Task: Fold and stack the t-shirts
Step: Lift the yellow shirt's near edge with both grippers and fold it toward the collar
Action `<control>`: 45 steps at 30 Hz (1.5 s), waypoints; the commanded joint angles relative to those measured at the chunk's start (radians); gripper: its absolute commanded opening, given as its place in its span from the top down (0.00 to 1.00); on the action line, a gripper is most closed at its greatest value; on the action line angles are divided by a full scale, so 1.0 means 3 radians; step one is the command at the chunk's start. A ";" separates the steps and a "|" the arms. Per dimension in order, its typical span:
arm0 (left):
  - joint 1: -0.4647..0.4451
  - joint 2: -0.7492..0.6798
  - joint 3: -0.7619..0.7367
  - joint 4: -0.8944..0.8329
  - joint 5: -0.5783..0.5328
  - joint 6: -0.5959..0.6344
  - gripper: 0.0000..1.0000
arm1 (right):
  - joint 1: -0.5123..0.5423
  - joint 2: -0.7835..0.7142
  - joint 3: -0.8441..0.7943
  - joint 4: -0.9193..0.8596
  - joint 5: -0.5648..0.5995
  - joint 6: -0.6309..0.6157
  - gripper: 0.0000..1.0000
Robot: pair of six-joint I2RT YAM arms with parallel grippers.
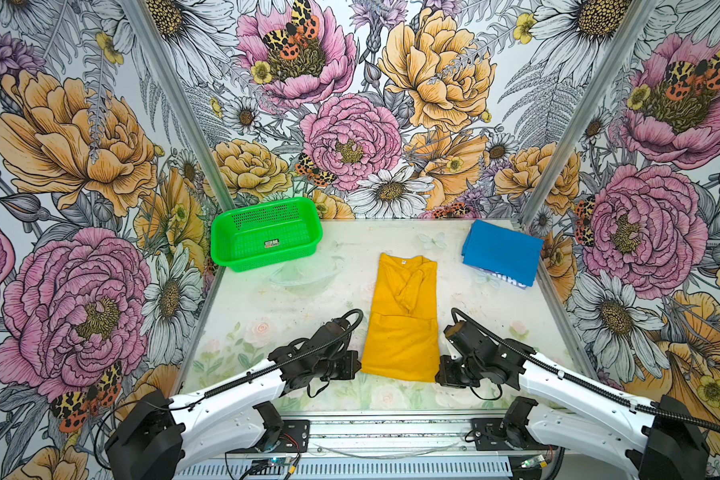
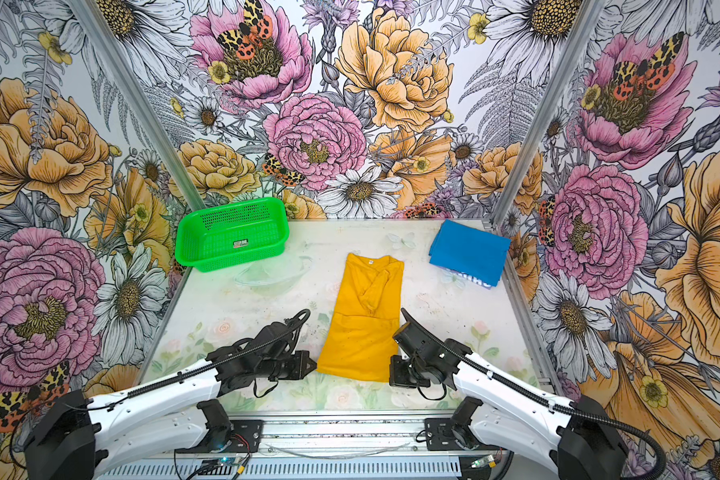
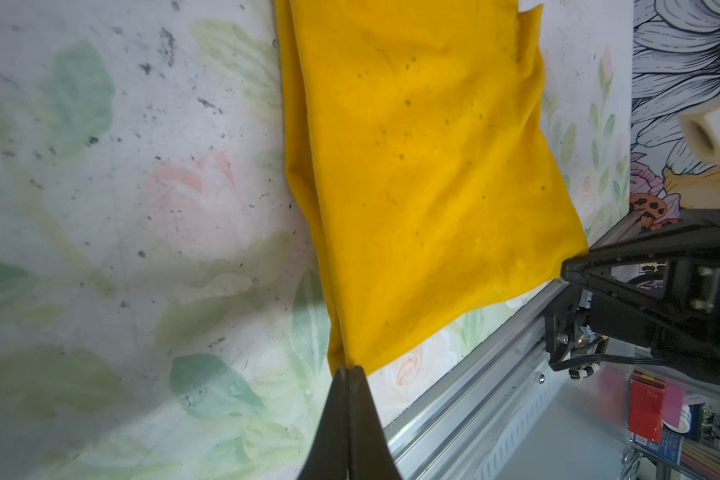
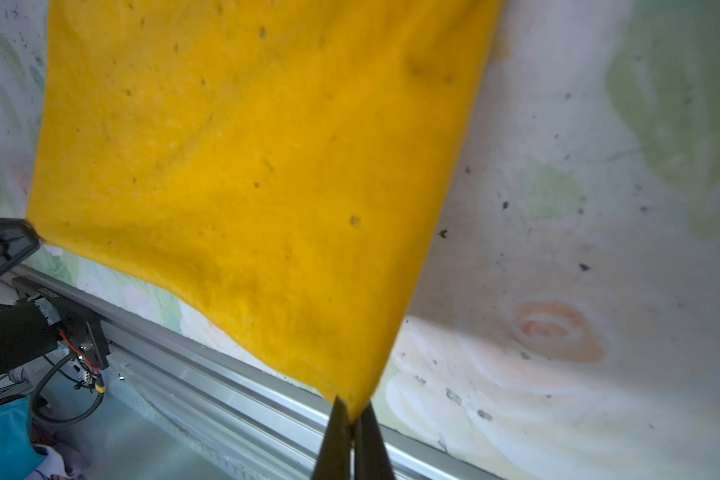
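Closest to me, the left fingers [image 3: 333, 428] are clenched on the near left corner of the yellow shirt [image 1: 404, 332]. The right fingers [image 4: 333, 449] are pinched just as tight on its near right corner. The hem between them hangs in a shallow curve just above the bench [image 1: 267, 316].

The shirt runs away from me down the middle of the bench as a long narrow strip. Its sides are folded in, a sleeve is tucked across the chest, and the collar is at the far end.

To my eye the step in hand is bringing the hem over to the collar. I'd raise both corners together at the same height, draw the hem taut first, then carry it forward in a low arc. That way the far half shouldn't drag and the tucked sleeve shouldn't spill out. Let go only once the edges line up.

Further back, the blue shirt [image 1: 501, 251] lies folded in the far right corner, where the stack would go. The green basket [image 1: 262, 218] sits far left, well apart.
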 commanded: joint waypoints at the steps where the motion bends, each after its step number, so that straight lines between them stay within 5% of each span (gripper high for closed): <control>1: -0.0023 -0.0177 0.0080 -0.0310 -0.0098 0.0066 1.00 | 0.0114 -0.0129 0.0169 -0.0304 -0.0041 -0.0033 1.00; 6: -0.0085 -0.0565 0.0146 -0.0542 -0.0123 -0.0008 1.00 | 0.0468 -0.0211 0.0336 -0.0509 -0.0035 0.0026 1.00; 15: -0.0595 -0.1157 0.0604 -0.0966 -0.0284 -0.0072 1.00 | 0.1866 -0.0184 0.0796 -0.0540 0.0005 0.0123 1.00; 21: -0.0682 -0.0959 0.0909 -0.0956 -0.0428 0.0066 1.00 | 0.1869 -0.0298 0.0823 -0.0530 0.0063 0.0123 1.00; 30: -0.0177 -0.0044 0.1451 -0.0613 -0.0035 0.0625 1.00 | 0.0839 -0.0702 0.0760 -0.0535 -0.0293 0.0071 1.00; 37: 0.0350 0.0855 0.2005 -0.0296 0.0444 0.0965 1.00 | -0.0332 -0.0405 0.0805 -0.0540 -0.0781 -0.0298 1.00; 45: 0.0492 0.1932 0.2755 -0.0195 0.0620 0.1164 1.00 | -0.1688 0.0004 0.0757 -0.0535 -0.1298 -0.0789 1.00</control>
